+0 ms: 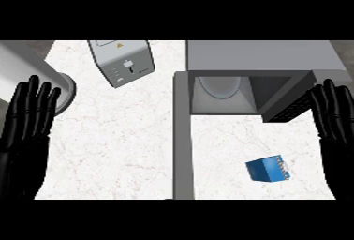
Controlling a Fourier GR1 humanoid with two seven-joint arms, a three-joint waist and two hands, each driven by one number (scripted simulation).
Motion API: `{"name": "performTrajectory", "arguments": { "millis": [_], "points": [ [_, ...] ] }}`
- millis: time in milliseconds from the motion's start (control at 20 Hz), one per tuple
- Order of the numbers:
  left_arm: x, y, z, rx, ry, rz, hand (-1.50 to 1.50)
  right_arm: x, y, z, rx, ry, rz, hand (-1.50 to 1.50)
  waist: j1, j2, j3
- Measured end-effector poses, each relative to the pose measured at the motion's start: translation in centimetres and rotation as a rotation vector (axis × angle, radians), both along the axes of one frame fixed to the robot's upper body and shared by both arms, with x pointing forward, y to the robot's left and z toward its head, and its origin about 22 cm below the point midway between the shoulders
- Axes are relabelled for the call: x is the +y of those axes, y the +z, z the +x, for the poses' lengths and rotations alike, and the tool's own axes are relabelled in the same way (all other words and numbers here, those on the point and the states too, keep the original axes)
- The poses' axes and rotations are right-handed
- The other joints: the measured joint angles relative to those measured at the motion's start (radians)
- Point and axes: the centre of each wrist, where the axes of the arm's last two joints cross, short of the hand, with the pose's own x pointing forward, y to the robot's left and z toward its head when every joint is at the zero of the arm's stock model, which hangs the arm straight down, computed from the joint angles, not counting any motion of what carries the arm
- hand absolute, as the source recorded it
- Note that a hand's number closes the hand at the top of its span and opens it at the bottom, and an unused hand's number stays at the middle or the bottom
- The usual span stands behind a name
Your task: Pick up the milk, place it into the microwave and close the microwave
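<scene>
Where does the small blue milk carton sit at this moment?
In the head view, the small blue milk carton lies on the white marble counter, lower right, in front of the open grey microwave, right of its door.

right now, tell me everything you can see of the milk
The milk is a small blue carton, boxy, with a white patterned strip along its right side. It looks like coated card. It sits on the white marbled counter, turned a little askew, in front of the open microwave and right of its swung-out door. Nothing but the counter touches it; the right hand is open, off to its upper right, clear of it. Whether it is sealed I cannot tell.
</scene>
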Motion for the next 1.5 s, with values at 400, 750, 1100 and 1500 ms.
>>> {"name": "performTrajectory", "arguments": {
  "millis": [400,750,1100,1500],
  "points": [
    [3.4,-0.5,1.8,0.042,-0.022,-0.030,-1.50,4.3,-0.1,-3.0,0.004,-0.053,0.057,-1.50,-0.003,-0.013,0.001],
    [5.2,-1.2,0.2,0.117,-0.025,-0.102,-1.50,8.5,-1.4,-6.6,0.041,0.019,0.164,-1.50,-0.002,-0.016,0.001],
    [6.2,-2.6,-2.7,0.125,-0.025,-0.118,-1.50,10.4,-2.4,-8.7,0.032,-0.041,0.171,-1.50,0.000,-0.016,0.001],
    [6.3,-3.4,-5.8,0.136,-0.019,-0.115,-1.50,9.9,-4.2,-9.2,0.015,-0.219,0.092,-1.50,0.000,-0.016,0.001]
  ]
}}
